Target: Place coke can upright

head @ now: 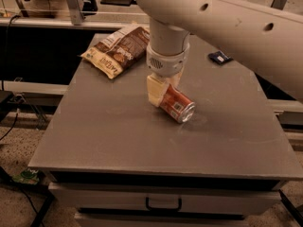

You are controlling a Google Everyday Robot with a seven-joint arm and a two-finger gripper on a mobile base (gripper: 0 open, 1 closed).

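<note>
The coke can (177, 106), red with a silver end and a small white label patch, lies on its side near the middle of the grey table (118, 136). Its silver end points to the front right. My gripper (162, 96) comes straight down from the large white arm (227, 18) and sits at the can's back left end, with a cream-coloured part against the can's left side. The far side of the gripper is hidden behind the can and the wrist.
A brown-and-cream snack bag (118, 51) lies at the table's back left. A small dark blue packet (219, 57) lies at the back right. A drawer with a handle (163, 204) is under the table's front edge.
</note>
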